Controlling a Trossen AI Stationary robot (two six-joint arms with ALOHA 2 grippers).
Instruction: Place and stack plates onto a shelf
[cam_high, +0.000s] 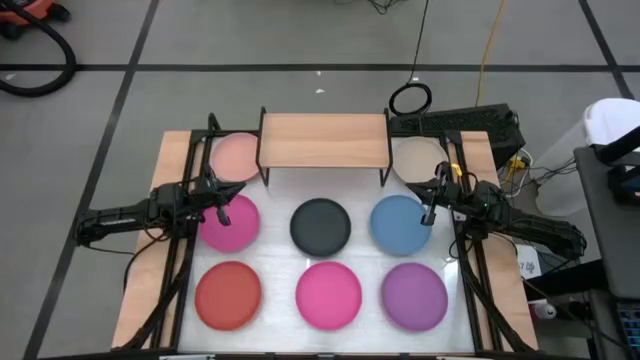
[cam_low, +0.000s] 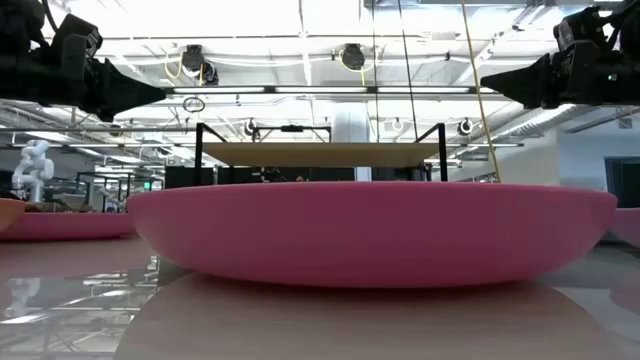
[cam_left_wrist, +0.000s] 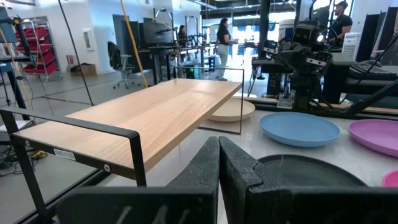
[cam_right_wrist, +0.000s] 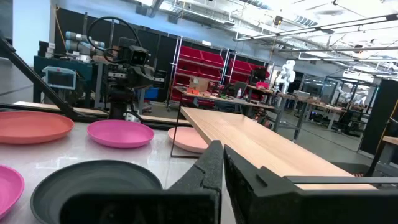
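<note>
The light-wood shelf (cam_high: 323, 140) stands on black legs at the table's far middle, with nothing on it. The light pink plate (cam_high: 236, 157) lies to its left and the beige plate (cam_high: 418, 160) to its right. The magenta (cam_high: 230, 225), black (cam_high: 320, 226) and blue (cam_high: 398, 222) plates lie in the middle row. The red (cam_high: 228, 295), hot pink (cam_high: 329, 294) and purple (cam_high: 414, 296) plates lie in the near row. My left gripper (cam_high: 222, 207) is shut and empty above the magenta plate. My right gripper (cam_high: 430, 210) is shut and empty above the blue plate's right edge.
All plates lie flat and apart on the white tabletop (cam_high: 280, 195). The hot pink plate (cam_low: 370, 235) fills the low view, with both grippers held high above the table. Black arm frames run along the table's left and right sides. People stand in the room beyond.
</note>
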